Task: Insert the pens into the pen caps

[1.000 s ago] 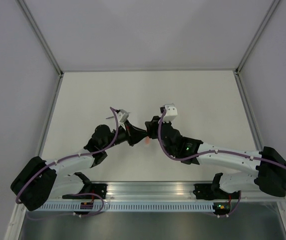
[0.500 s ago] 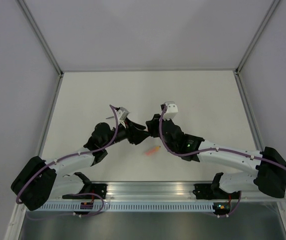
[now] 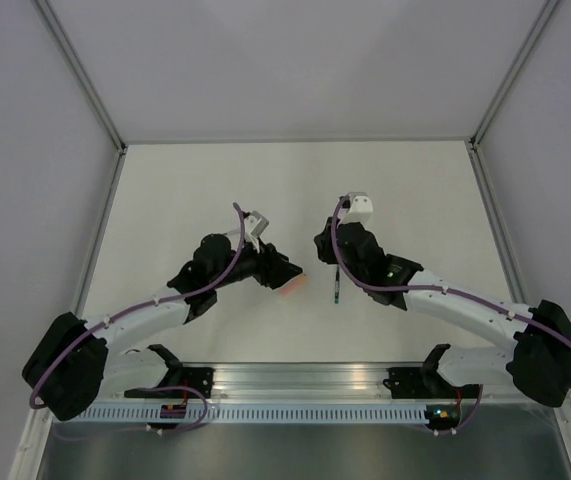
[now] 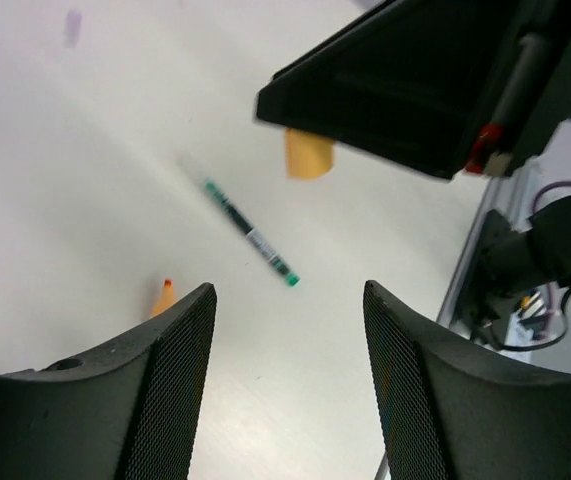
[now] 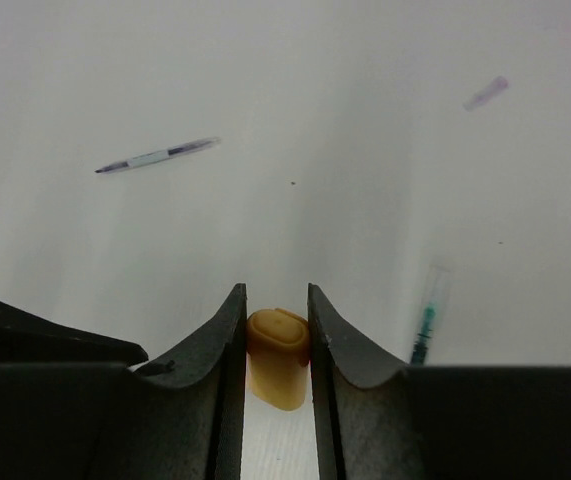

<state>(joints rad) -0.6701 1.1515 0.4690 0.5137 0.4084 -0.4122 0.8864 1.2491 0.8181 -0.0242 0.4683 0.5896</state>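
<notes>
Right tool around yellow-orange cap

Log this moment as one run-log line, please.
left gripper open | right gripper shut on yellow-orange cap | pink-orange marker ungripped | green pen lying on table

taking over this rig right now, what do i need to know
Left hand: open, holding nothing. The pink-orange marker sits right by its finger.
Right hand: shut on the yellow-orange cap.
Green pen lies on the table between the arms. Silver-grey pen and a small grey cap lie farther out. Green cap not seen.
Done: one cap picked up.
Left: marker not yet in its cap; the other two pens lie loose.
</notes>
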